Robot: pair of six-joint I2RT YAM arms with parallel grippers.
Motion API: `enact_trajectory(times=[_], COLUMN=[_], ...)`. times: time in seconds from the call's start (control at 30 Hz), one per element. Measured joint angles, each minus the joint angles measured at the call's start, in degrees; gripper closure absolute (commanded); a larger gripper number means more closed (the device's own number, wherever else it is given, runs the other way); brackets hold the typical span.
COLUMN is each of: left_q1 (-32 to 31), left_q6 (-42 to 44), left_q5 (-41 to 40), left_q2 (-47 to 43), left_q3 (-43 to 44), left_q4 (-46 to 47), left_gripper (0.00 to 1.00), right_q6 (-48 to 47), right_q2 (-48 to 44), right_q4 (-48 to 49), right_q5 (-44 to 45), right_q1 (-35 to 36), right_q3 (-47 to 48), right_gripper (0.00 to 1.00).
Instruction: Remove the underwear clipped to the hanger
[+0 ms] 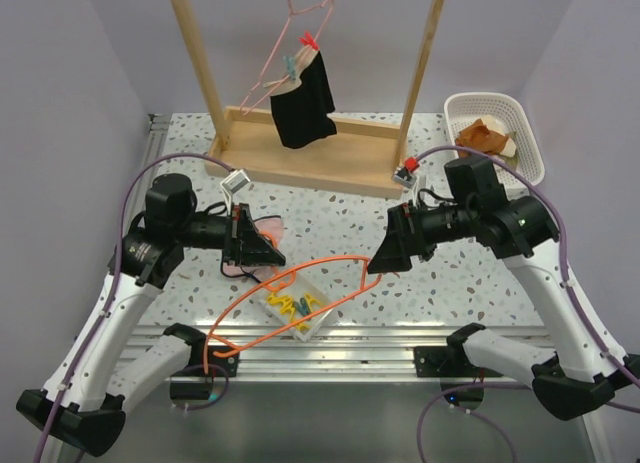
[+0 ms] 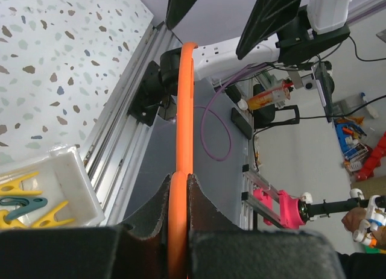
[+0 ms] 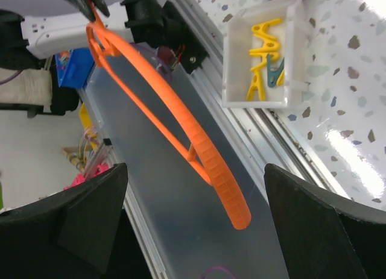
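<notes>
The black underwear [image 1: 303, 108] hangs from a pink wire hanger [image 1: 290, 43] on the wooden rack, held by a red clip [image 1: 309, 42] and a teal one. The pale pink underwear [image 1: 268, 226] lies on the table, partly hidden under my left gripper. My left gripper [image 1: 268, 255] is shut on an empty orange hanger [image 1: 310, 271], whose bar sits between the jaws in the left wrist view [image 2: 184, 110]. My right gripper [image 1: 380, 261] is open at the hanger's right end. In the right wrist view the orange tip [image 3: 235, 213] hangs free between the fingers [image 3: 90, 213].
A white tray [image 1: 318, 323] of yellow and teal clips sits at the near table edge under the orange hanger. The wooden rack's base [image 1: 330, 158] crosses the back of the table. A white basket [image 1: 530, 133] holding a brown cloth [image 1: 480, 135] stands at the back right.
</notes>
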Motion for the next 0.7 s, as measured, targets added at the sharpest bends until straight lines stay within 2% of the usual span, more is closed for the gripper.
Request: enact_trajectory(times=[0.23, 0.3, 0.37, 0.4, 0.5, 0.53, 0.6, 0.63, 0.7], left_q1=[-0.8, -1.2, -1.5, -1.6, -1.8, -1.8, -1.8, -1.8, -1.8], left_q6=[-1.2, -1.9, -2.2, -2.4, -2.4, -2.4, -2.4, -2.4, -2.3], left_q5=[1.4, 1.9, 2.1, 2.1, 2.1, 2.1, 2.1, 2.1, 2.0], left_q2=[0.2, 0.3, 0.6, 0.8, 1.2, 1.4, 1.9, 2.2, 2.9], left_q3=[0.2, 0.2, 0.2, 0.2, 0.2, 0.2, 0.4, 0.7, 1.3], left_q4=[2.6, 3.4, 4.1, 4.5, 5.5, 5.5, 5.4, 5.3, 5.1], left_gripper=[1.00, 1.00, 1.00, 1.00, 1.00, 1.00, 1.00, 1.00, 1.00], right_q6=[-0.1, -0.1, -0.1, 0.1, 0.7, 0.9, 1.2, 1.4, 1.4], right_q2=[-3.6, -2.8, -1.7, -1.3, 0.0, 0.5, 1.0, 1.1, 1.1], right_q4=[0.1, 0.8, 1.8, 2.6, 4.9, 5.6, 6.5, 6.8, 7.6], right_q5=[-5.1, -6.5, -7.9, -8.9, -12.4, -13.4, -14.9, -15.6, -17.9], right_q1=[0.9, 1.1, 1.1, 1.1, 1.2, 1.3, 1.7, 2.0, 2.4], right_q3=[-6.6, -7.3, -7.6, -7.8, -8.5, -8.6, -9.0, -9.3, -10.0], right_gripper=[0.09, 0.15, 0.23, 0.35, 0.53, 0.63, 0.69, 0.78, 0.86])
